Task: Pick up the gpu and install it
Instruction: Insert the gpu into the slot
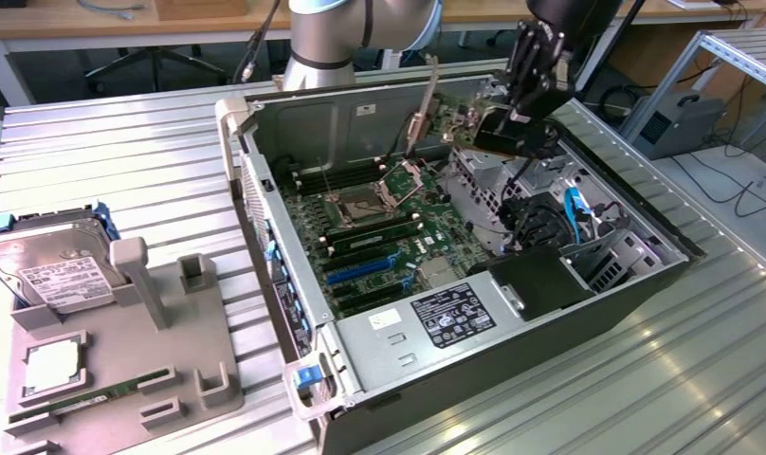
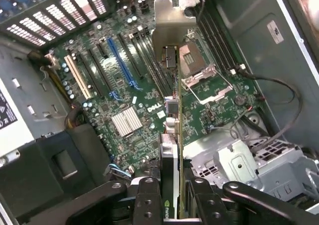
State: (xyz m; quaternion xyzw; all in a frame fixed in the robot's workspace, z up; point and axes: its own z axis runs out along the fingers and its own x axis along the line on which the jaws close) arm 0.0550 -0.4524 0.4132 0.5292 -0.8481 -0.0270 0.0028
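End effector (image 2: 172,187) clamped on the gpu (image 2: 171,150), one finger against each face at the near end. Card held on edge, running straight out from the jaws, with the silver bracket (image 2: 172,23) at the far end. Gpu hangs over the open computer case (image 1: 357,351), above the motherboard (image 2: 124,118), beside the CPU socket (image 2: 199,68), not seated in a slot. Case lies on the ribbed metal surface (image 1: 130,152).

The arm (image 1: 322,43) is a silver-grey tube with a bluish joint cap (image 1: 357,8); a dark cable (image 1: 259,43) seems to run alongside. Its gripper (image 2: 174,207) is matte black (linked bars, round screw heads).
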